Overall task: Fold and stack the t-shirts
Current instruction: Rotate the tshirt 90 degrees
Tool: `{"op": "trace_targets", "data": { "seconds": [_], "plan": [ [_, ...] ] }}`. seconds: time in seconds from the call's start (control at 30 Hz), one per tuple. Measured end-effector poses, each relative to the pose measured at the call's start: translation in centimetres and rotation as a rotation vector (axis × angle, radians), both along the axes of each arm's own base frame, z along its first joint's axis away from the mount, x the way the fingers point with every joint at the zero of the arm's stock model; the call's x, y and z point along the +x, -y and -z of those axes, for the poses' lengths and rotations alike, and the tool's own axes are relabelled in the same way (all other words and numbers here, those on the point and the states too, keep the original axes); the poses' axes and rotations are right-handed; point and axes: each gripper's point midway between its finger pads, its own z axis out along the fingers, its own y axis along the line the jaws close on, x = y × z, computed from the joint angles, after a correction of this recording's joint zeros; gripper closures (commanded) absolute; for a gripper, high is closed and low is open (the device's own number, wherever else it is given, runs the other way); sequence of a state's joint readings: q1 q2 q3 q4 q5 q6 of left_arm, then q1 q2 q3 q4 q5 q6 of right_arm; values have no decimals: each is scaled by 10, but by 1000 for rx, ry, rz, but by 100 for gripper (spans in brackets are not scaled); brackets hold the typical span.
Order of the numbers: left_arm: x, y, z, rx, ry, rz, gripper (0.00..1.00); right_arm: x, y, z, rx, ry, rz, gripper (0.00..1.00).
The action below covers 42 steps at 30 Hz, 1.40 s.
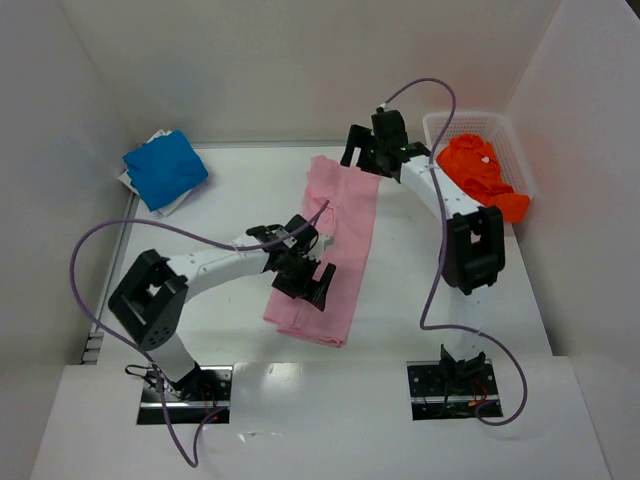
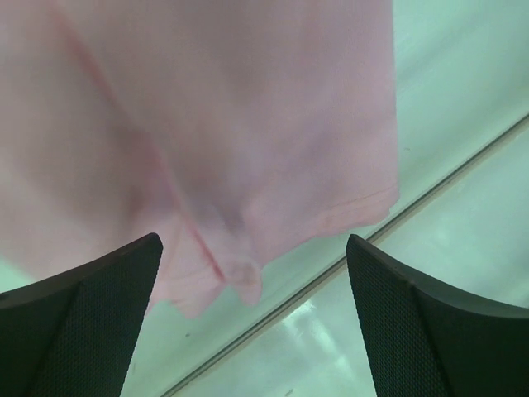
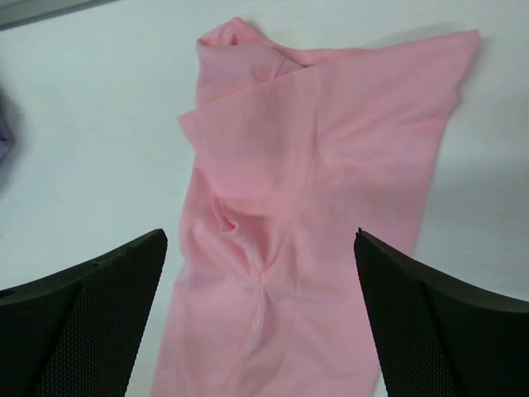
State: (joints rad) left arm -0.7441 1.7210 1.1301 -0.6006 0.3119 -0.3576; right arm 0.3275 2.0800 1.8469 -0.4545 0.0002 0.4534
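A pink t-shirt (image 1: 335, 250) lies folded into a long strip down the middle of the table. My left gripper (image 1: 308, 282) is open above its near end, where the hem (image 2: 248, 165) shows close up. My right gripper (image 1: 365, 158) is open above its far end, and the creased cloth (image 3: 306, 215) lies below the jaws. A folded blue t-shirt (image 1: 165, 168) rests at the far left on a white one. An orange t-shirt (image 1: 482, 175) lies crumpled in the basket.
A white wire basket (image 1: 510, 140) stands at the far right against the wall. White walls enclose the table on three sides. Both arms' cables loop over the table surface (image 1: 420, 290). The table's near edge (image 2: 355, 248) runs under my left gripper.
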Motion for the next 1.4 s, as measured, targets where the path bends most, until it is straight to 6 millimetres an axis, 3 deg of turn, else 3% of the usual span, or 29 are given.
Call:
{"op": "trace_targets", "data": {
  "seconds": [0.07,0.13,0.23,0.4,0.47,0.67,0.8,1.2,1.4],
  "plan": [
    [7,-4,-17,-12,72,-64,0,-14,7,-18,11,35,4,1],
    [14,-5,-34,-41,134,-116,0,-28,13,-22,21,51,5,1],
    [27,1,-46,-79,193,-155,0,-50,18,-5,20,18,-2,1],
    [31,7,-16,-37,154,-153,0,-76,23,41,9,-92,0,1],
    [31,6,-7,-18,140,-157,0,-79,23,46,11,-105,0,1],
    [33,6,3,0,129,-179,0,-72,20,41,30,-77,2,1],
    [27,7,21,18,76,-168,0,-59,15,41,40,-63,6,1],
    [9,37,16,-121,-38,-100,0,-13,-1,97,27,-124,4,1],
    [-12,61,13,-200,-112,-48,0,2,-8,102,29,-122,-8,1]
  ]
}}
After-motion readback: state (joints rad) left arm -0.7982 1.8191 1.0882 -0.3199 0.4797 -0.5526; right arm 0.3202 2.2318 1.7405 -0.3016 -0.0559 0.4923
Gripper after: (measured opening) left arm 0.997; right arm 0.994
